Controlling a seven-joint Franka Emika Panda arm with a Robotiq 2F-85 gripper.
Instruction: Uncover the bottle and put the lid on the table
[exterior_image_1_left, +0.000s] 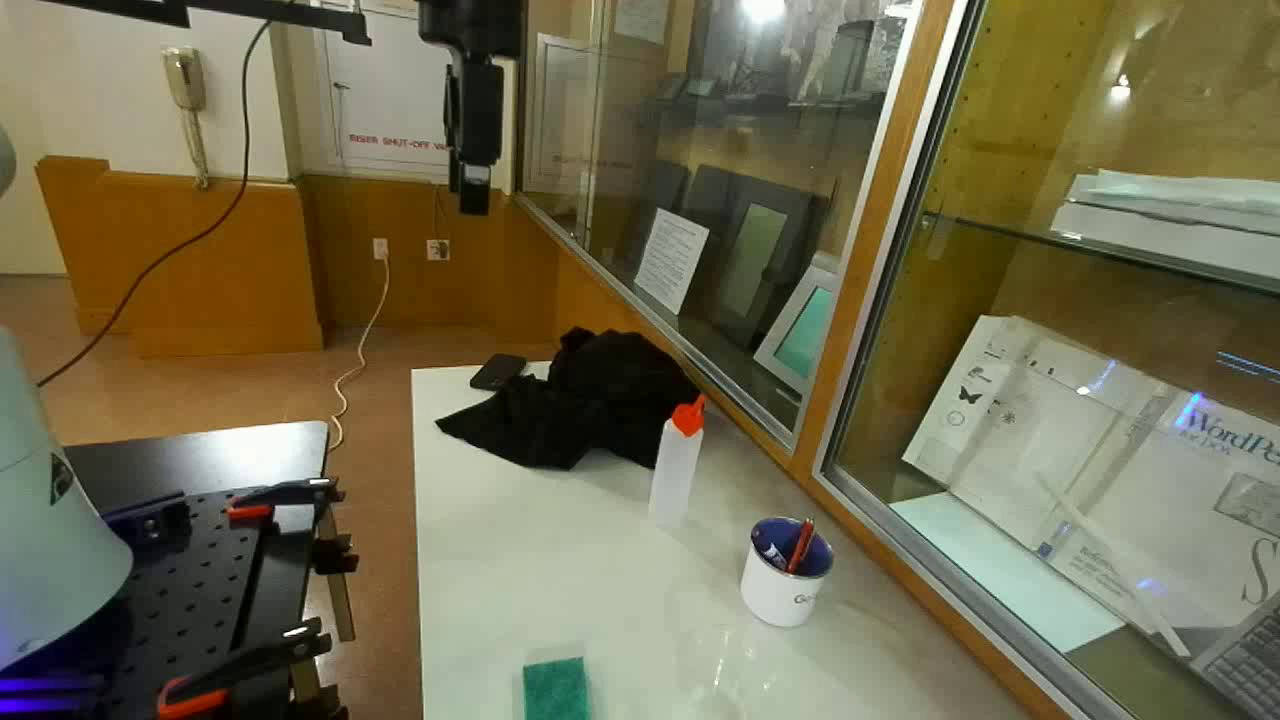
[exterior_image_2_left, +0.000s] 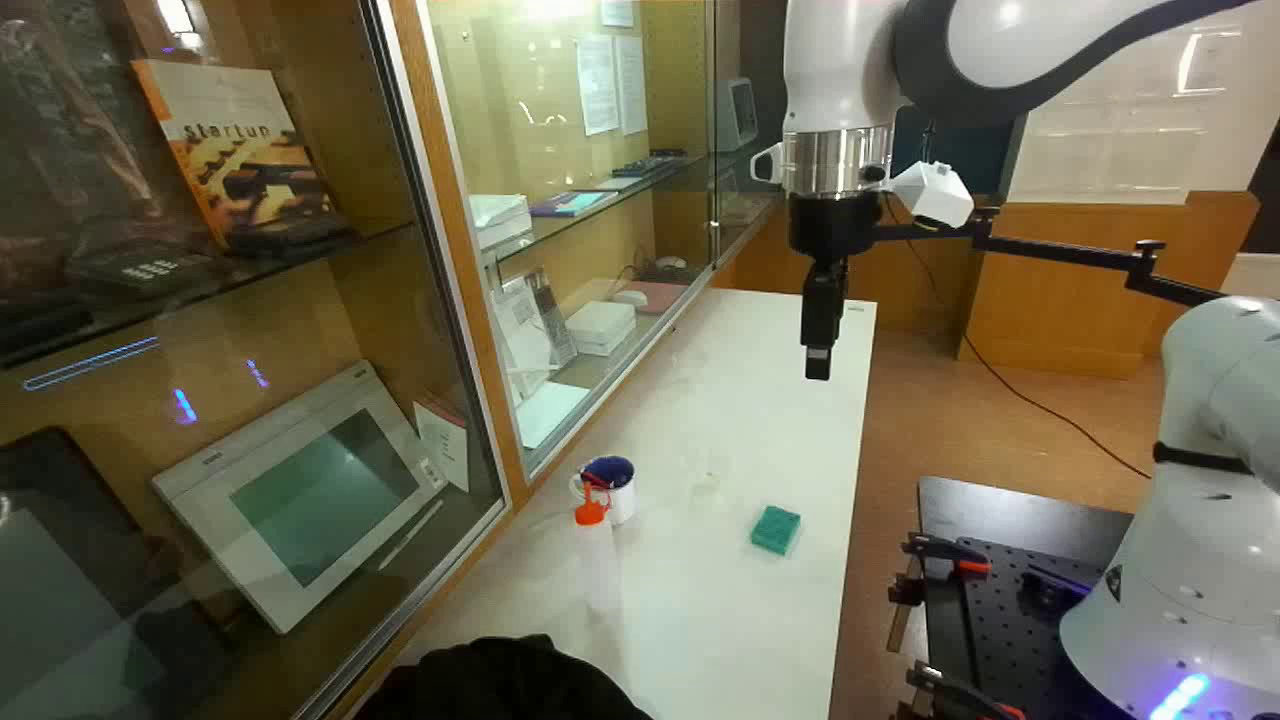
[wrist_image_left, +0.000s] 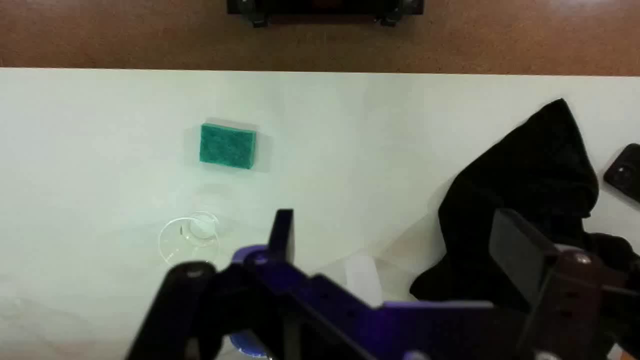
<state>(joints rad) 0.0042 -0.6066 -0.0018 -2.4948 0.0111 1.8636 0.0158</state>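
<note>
The white bottle (exterior_image_1_left: 677, 468) stands upright on the white table (exterior_image_1_left: 500, 590). Its orange-red lid (exterior_image_1_left: 688, 416) with a pointed tip is on top. In an exterior view the bottle (exterior_image_2_left: 600, 570) and its lid (exterior_image_2_left: 591, 512) also show. In the wrist view part of the bottle (wrist_image_left: 362, 280) shows between the fingers, and the lid is hidden behind the gripper. My gripper (wrist_image_left: 395, 227) is open and empty, pointing down. It hangs high above the table, well above the bottle, in both exterior views, where the gripper (exterior_image_1_left: 474, 195) also shows (exterior_image_2_left: 818, 362).
A black cloth (exterior_image_1_left: 620, 395) lies crumpled beside the bottle, with a phone (exterior_image_1_left: 497, 372) behind. A white mug (exterior_image_1_left: 785, 595) holding a red pen stands near the bottle. A green sponge (wrist_image_left: 227, 146) and a seemingly clear cup (wrist_image_left: 190, 240) are on the table. A glass cabinet (exterior_image_2_left: 435, 240) borders it.
</note>
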